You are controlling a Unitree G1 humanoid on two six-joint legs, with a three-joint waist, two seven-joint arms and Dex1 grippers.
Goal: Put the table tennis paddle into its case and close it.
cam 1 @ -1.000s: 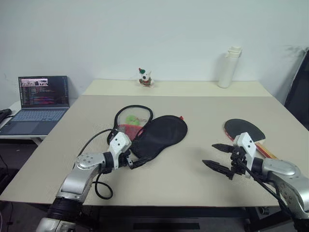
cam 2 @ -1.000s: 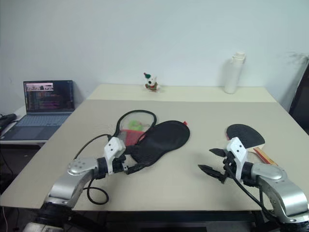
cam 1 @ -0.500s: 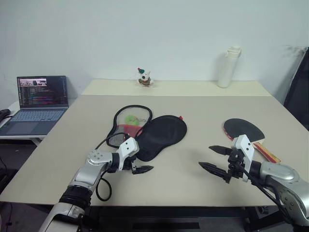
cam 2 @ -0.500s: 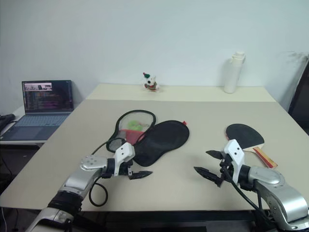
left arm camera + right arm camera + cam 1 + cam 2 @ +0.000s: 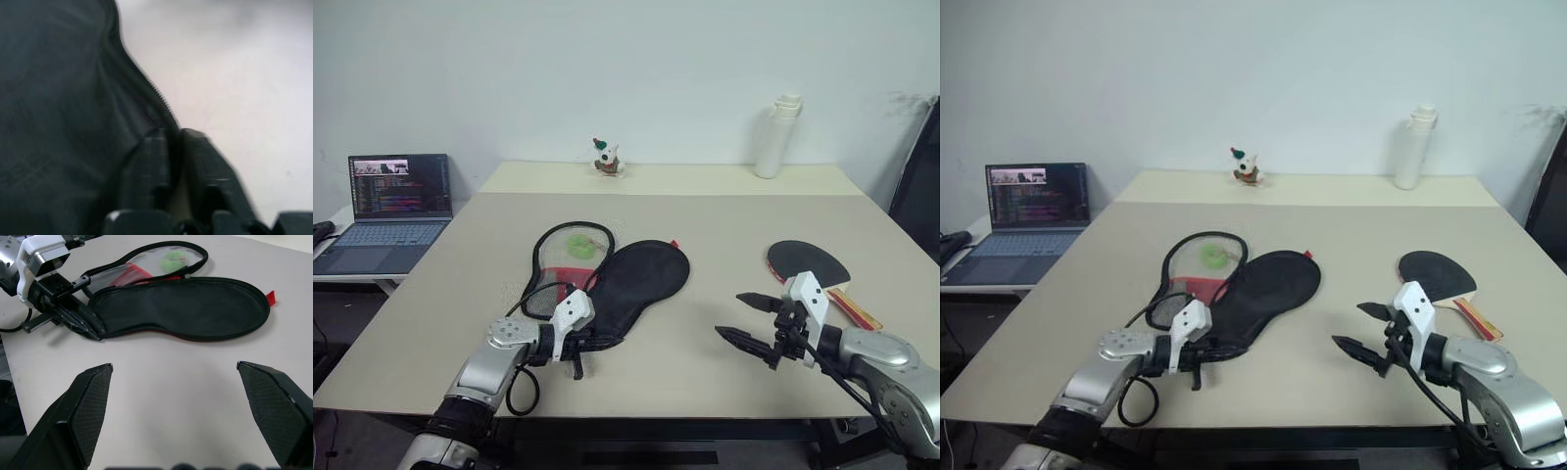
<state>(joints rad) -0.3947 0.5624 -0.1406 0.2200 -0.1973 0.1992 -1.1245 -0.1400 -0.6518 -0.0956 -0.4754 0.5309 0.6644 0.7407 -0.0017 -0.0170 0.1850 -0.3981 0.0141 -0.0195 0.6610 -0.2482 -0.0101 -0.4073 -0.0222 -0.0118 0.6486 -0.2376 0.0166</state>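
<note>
White wall is backing a wide beige bench (image 5: 724, 225) that is carrying the open case (image 5: 631, 282) near its middle and the table tennis paddle (image 5: 808, 262) off to the right, black face up, well apart from the case. Half a second ago the left pincer (image 5: 579, 345) was hovering wide open just short of the case's narrow end; now its fingers (image 5: 155, 161) are pinching shut on the zip edge there, and the case is lying slightly shifted and straighter than before. That is suggesting the robot is securing the case first, so the paddle can be slid in afterward. The right pincer (image 5: 749, 317) is hanging with its fingers spread wide, gripping nothing, between case and paddle. Part of the paddle's handle is sitting behind the right arm. How much fabric the left fingers are catching is hard to judge, and the yellow-green ball (image 5: 579, 244) under the mesh is looking indistinct.
</note>
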